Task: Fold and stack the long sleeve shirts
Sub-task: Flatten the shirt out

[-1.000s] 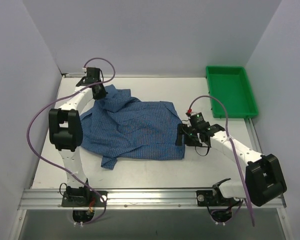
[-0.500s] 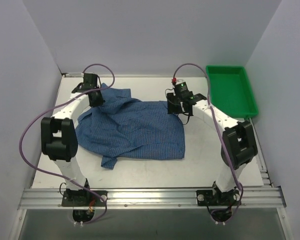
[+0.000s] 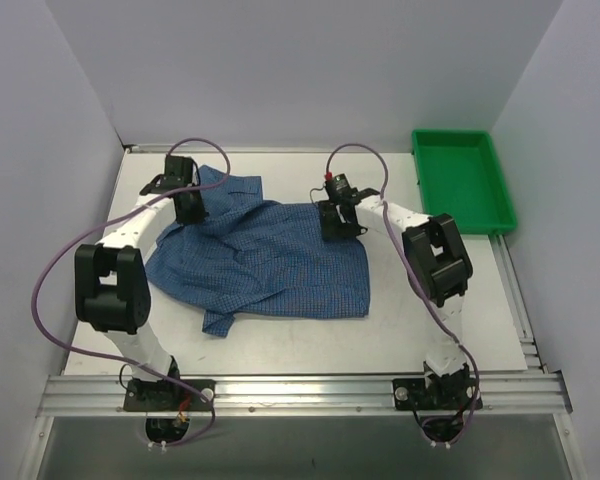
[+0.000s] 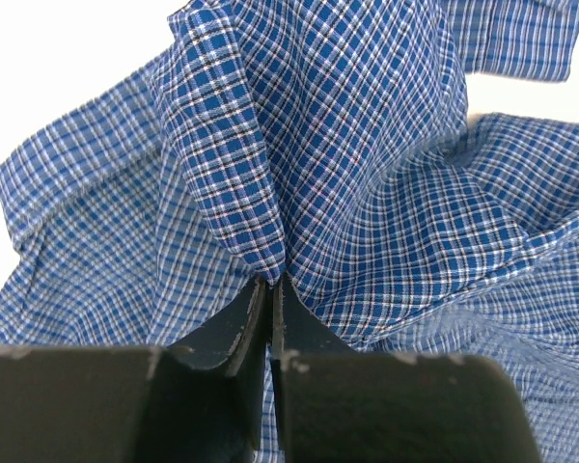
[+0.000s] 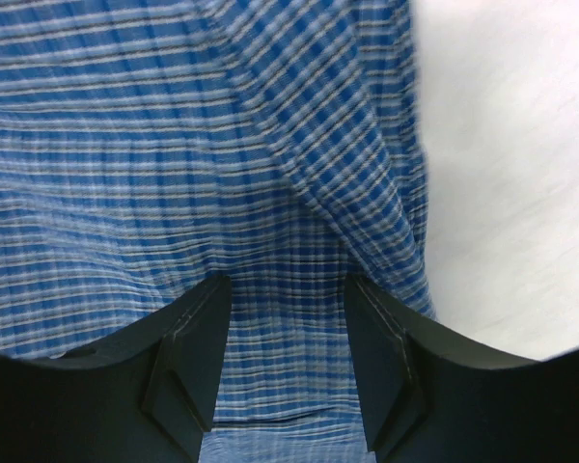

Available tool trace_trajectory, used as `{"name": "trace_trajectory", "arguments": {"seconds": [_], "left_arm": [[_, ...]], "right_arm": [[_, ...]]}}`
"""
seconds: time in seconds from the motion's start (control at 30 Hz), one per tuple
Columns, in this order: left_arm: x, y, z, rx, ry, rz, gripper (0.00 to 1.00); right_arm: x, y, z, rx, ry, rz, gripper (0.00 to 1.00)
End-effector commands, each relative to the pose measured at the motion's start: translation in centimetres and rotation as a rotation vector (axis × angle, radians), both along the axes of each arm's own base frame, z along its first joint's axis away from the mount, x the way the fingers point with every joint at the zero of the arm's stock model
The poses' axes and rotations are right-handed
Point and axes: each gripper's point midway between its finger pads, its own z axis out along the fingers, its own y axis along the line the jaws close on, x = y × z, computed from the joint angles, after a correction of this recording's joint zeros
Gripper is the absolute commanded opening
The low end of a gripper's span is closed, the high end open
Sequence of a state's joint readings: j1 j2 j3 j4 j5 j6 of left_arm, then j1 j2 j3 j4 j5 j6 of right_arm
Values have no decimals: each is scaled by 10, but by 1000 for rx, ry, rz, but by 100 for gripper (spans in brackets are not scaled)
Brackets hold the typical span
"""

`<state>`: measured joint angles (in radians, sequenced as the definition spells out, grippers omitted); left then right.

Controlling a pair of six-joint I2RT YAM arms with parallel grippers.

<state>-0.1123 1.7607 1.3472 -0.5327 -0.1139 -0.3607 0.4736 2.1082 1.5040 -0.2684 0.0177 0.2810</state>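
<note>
Left wrist: shirt (image 4: 347, 174) inside closed left claw (image 4: 270, 289)

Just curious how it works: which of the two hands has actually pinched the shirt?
The left hand: it is shut on a raised fold of the blue shirt. The right hand hangs open over it, gripping nothing.

Right gripper (image 3: 332, 222) moved
From the shirt (image 3: 280, 262)'s near right edge — over to its far right corner.
</note>
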Motion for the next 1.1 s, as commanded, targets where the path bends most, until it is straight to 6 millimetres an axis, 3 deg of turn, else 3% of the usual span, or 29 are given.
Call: {"name": "trace_trajectory", "arguments": {"seconds": [0.0,0.03,0.13,0.17,0.27,0.33,0.47,0.63,0.73,1.07], "left_arm": [[-9,-1,24,-11,-40,-24,9],[-13,0,26,-10,-43,-24,9],[-24,-1,25,-19,-38,-25,9],[-28,-1,23,-26,-31,-27,9],[-41,-2,17,-24,-12,-39,9],[-47,2,17,-10,-16,-37,9],[-52,4,13,6,-12,-38,9],[-51,4,13,7,-10,-47,9],[-50,4,14,11,-15,-48,9],[-50,4,14,17,-15,-52,9]], "right_arm": [[-55,2,-8,-23,114,-26,50],[-77,-8,-21,-61,157,-30,51],[-113,-12,-26,-79,196,-39,52],[-134,-23,-33,-110,225,-40,52],[-169,-30,-32,-118,249,-33,52],[-180,-27,-25,-98,246,-8,52],[-171,-20,13,-68,164,44,52],[-128,-11,60,-61,18,36,52],[-103,-9,69,-72,-27,18,50],[-58,3,44,-132,-25,38,38]]}}
